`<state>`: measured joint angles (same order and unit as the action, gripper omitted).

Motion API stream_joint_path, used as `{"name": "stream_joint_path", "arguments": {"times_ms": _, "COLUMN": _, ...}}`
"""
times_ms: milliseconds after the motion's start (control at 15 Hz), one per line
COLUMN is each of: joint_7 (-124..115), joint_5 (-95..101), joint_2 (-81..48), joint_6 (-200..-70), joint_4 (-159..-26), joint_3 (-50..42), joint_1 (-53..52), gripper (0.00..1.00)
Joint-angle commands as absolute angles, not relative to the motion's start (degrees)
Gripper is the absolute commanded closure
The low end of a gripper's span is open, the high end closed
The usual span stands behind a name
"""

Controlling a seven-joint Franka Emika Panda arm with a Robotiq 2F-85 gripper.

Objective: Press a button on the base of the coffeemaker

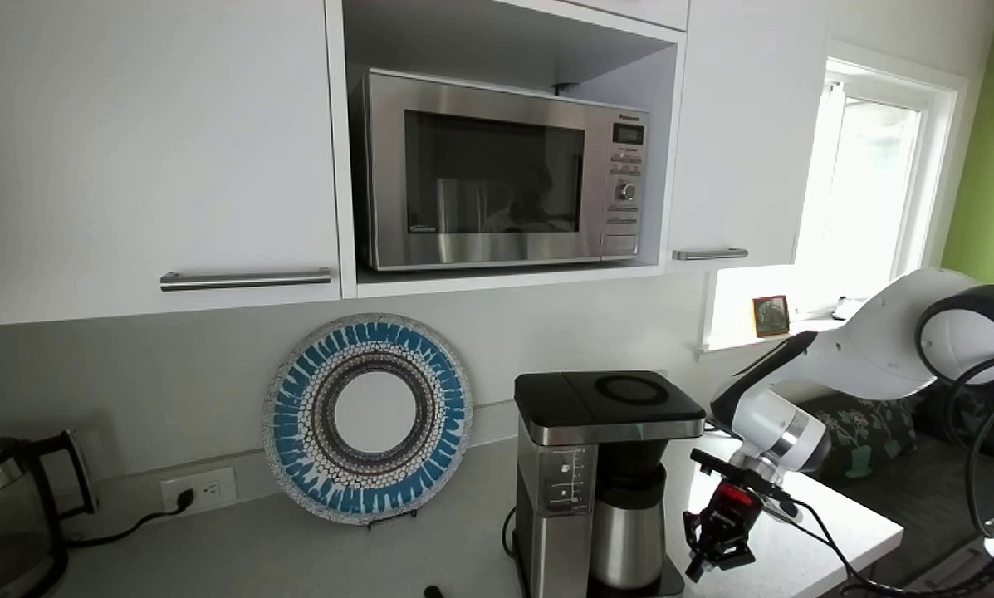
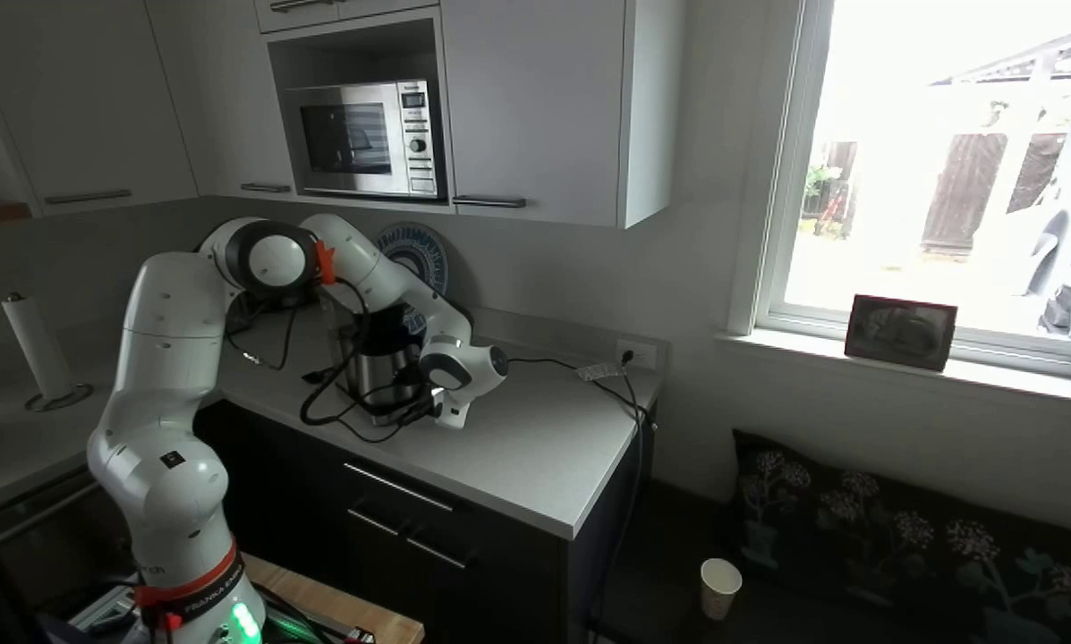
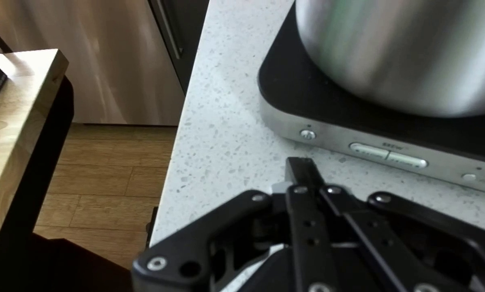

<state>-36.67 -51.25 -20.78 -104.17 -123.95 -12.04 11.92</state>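
The coffeemaker (image 1: 555, 552), black and silver with a steel carafe (image 1: 629, 540), stands on the counter. In an exterior view the coffeemaker (image 2: 387, 377) is partly behind the arm. In the wrist view its base (image 3: 283, 121) fills the upper right. The base front carries a round button (image 3: 308, 134) at its left end, a split oval button (image 3: 388, 155) and a small round button (image 3: 468, 177). My gripper (image 3: 303, 166) is shut and empty. Its fingertips are over the counter in front of the base, apart from it, just below the round button in the picture. In an exterior view my gripper (image 1: 697, 569) is right of the carafe.
The counter's front edge (image 3: 181, 125) runs left of my gripper, with a wooden table (image 3: 15, 93) beyond a gap. A microwave (image 1: 497, 174) sits above the counter. A decorated blue plate (image 1: 297, 407) and a kettle (image 1: 7, 507) stand left of the coffeemaker. Cables (image 1: 829, 540) hang from the arm.
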Motion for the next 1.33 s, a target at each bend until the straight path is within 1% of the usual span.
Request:
{"name": "stream_joint_path", "arguments": {"times_ms": 0, "joint_7": -34.9, "joint_5": -54.2, "joint_2": -20.8, "joint_6": -104.0, "joint_4": -125.4, "joint_3": -12.1, "joint_1": 11.8, "gripper": 1.0}}
{"name": "stream_joint_path", "arguments": {"times_ms": 667, "joint_7": -32.9, "joint_5": -59.1, "joint_2": -20.9, "joint_6": -105.4, "joint_4": -127.0, "joint_3": -12.0, "joint_1": 11.1, "gripper": 1.0}}
{"name": "stream_joint_path", "arguments": {"times_ms": 1267, "joint_7": -31.3, "joint_5": -59.6, "joint_2": -21.0, "joint_6": -107.3, "joint_4": -127.2, "joint_3": -12.0, "joint_1": 10.7, "gripper": 1.0}}
